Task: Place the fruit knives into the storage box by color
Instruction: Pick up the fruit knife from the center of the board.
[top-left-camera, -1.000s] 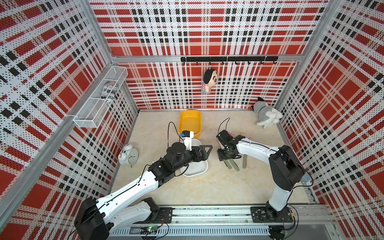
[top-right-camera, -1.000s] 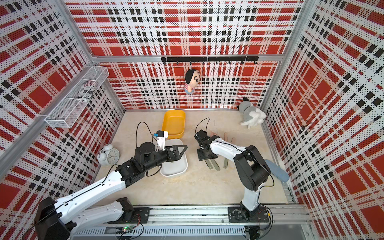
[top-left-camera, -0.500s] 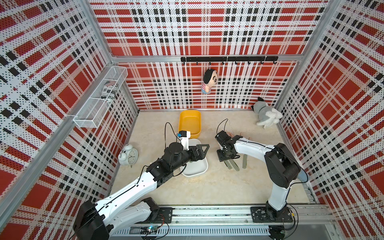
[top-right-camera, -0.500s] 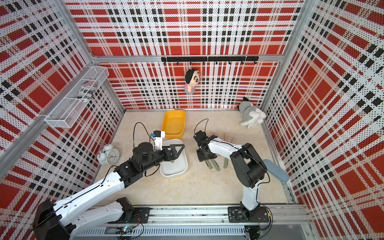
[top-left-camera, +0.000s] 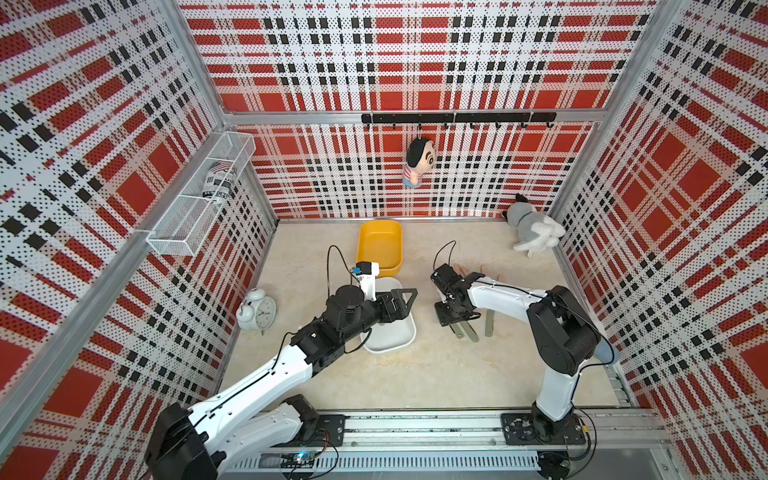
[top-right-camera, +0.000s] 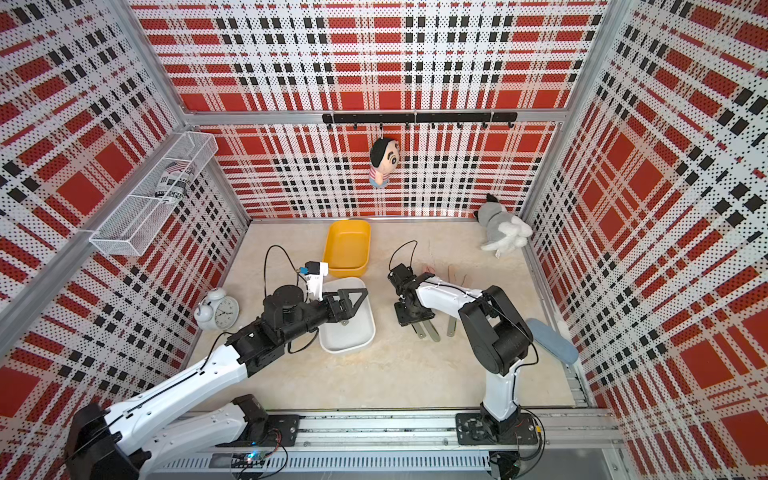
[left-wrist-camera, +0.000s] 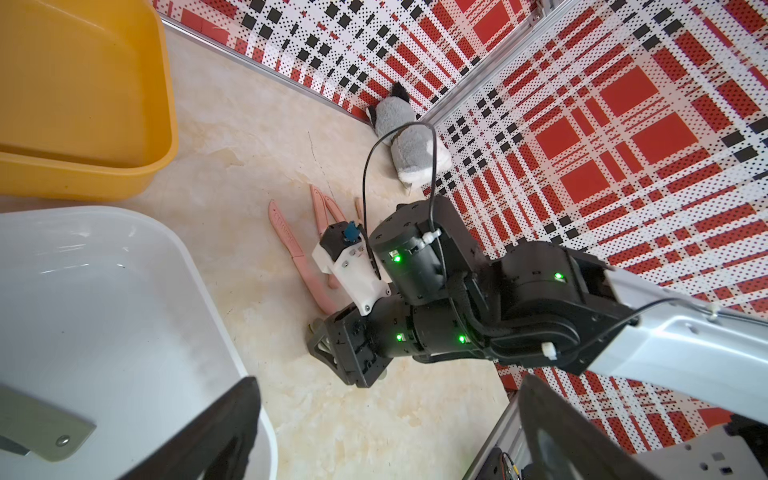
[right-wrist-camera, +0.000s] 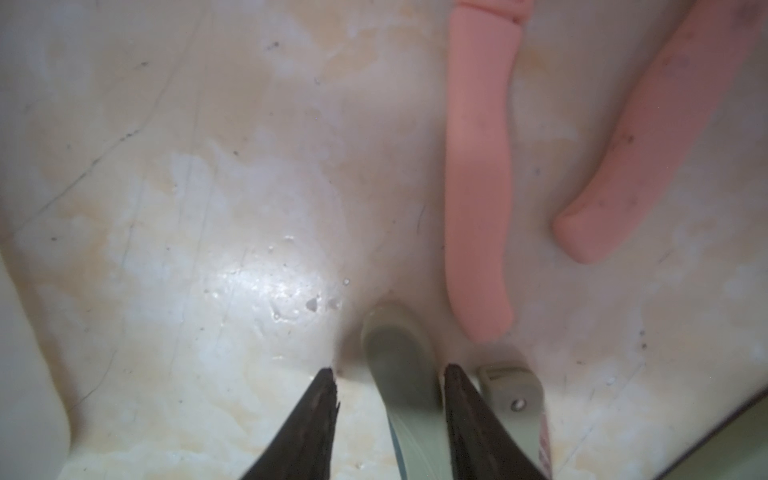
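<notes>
Straddling olive knife, right gripper, wrist-only

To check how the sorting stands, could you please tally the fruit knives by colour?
Salmon-pink knives: 4, all on the table
Olive grey-green knives: 4, three on the table and one in the white box
Total: 8
</notes>
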